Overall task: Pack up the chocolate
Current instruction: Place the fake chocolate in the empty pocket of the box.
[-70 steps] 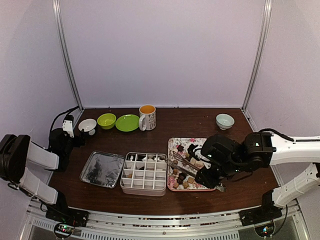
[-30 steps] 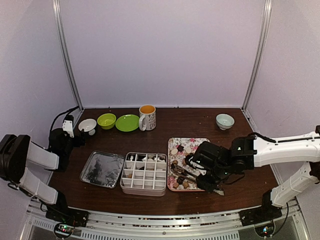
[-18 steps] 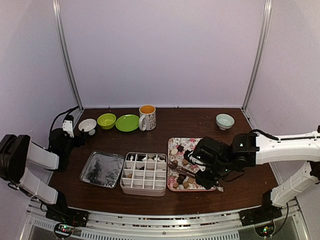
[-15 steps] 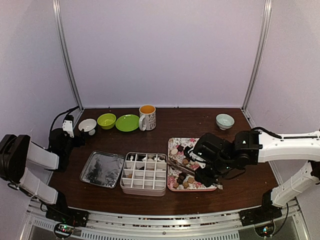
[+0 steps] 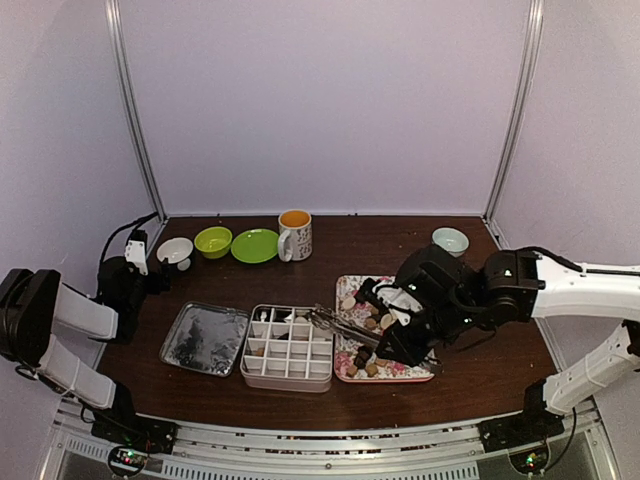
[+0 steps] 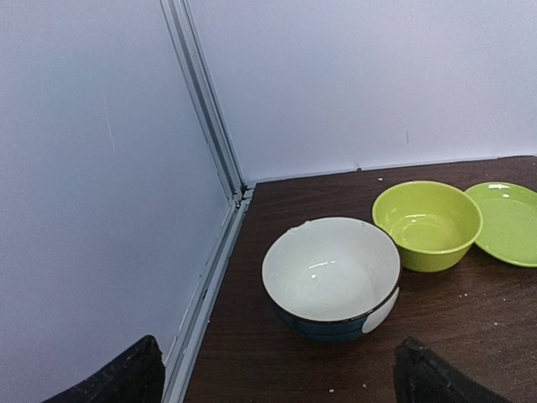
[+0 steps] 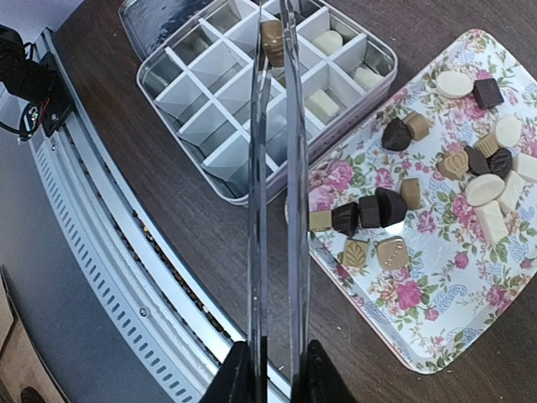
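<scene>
One tan chocolate (image 7: 271, 38), pinched in thin metal tongs (image 7: 291, 210) clamped by the right gripper (image 7: 273, 374), may be dropped astray over the white divided tin (image 7: 189, 96) if eased early.

1. Back wall (image 5: 320, 100), left wall (image 5: 60, 120), right wall (image 5: 590, 120): plain pale lilac-white panels, evenly lit.
2. Silver metal posts (image 5: 135, 110) in both rear corners.
3. Desk (image 5: 380, 235): dark brown wood grain, reaches all three walls.
4. Slotted metal rail (image 5: 300, 445) along the desk's near edge.
</scene>
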Available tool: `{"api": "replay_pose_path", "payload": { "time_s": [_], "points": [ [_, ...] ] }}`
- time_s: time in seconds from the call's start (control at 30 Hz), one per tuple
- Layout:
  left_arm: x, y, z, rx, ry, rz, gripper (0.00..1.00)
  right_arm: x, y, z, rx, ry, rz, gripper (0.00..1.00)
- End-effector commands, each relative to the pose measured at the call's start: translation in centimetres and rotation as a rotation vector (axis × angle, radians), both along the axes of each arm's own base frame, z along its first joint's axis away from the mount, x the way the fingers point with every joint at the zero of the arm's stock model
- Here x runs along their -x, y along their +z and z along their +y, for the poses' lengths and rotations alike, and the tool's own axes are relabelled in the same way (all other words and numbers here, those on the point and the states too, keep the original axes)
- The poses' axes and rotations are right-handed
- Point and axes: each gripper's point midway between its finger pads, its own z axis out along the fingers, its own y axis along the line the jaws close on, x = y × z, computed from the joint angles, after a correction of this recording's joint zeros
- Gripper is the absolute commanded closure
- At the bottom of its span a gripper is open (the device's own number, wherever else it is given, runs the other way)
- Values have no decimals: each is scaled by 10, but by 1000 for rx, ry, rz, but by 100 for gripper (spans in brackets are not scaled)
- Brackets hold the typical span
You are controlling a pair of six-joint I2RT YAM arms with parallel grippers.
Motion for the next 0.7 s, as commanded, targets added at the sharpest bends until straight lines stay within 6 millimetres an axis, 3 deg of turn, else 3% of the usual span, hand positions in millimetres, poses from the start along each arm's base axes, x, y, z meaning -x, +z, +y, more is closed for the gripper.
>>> {"api": "replay_pose_path", "payload": {
  "time_s": [0.0, 0.37, 0.67],
  "points": [
    [-6, 21, 3, 5, 10, -74, 2, 9, 20, 35, -92, 92, 15, 80],
    [-6, 21, 3, 5, 9, -74, 2, 7, -7, 61, 9, 141, 12, 79],
    [-6, 22, 3, 5, 9, -75, 2, 9, -13, 72, 26, 170, 11, 78]
  ]
}}
